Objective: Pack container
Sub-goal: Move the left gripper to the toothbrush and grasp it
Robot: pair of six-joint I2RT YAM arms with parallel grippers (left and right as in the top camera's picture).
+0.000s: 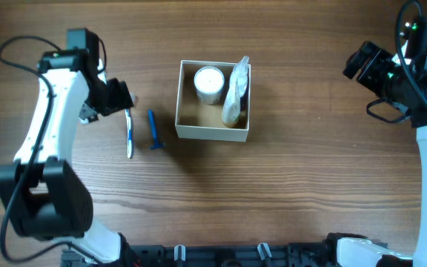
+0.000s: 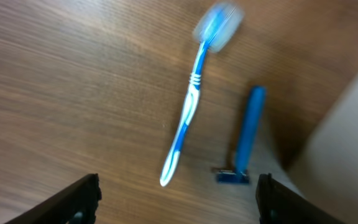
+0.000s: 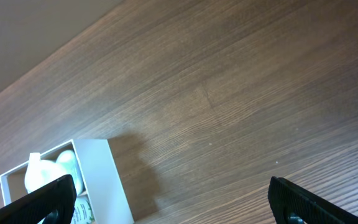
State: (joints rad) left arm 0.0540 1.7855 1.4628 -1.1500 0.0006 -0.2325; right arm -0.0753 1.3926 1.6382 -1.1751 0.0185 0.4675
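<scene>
The container is a square white-walled box with a tan inside, at the table's middle. In it stand a white-lidded jar and a pale tube. A blue and white toothbrush and a blue razor lie on the table to its left. Both also show in the left wrist view, the toothbrush and the razor. My left gripper is open and empty just above them. My right gripper is open and empty, far right of the container.
The wooden table stretches around the container. The arm bases and clamps line the front edge. The right arm stands at the far right edge.
</scene>
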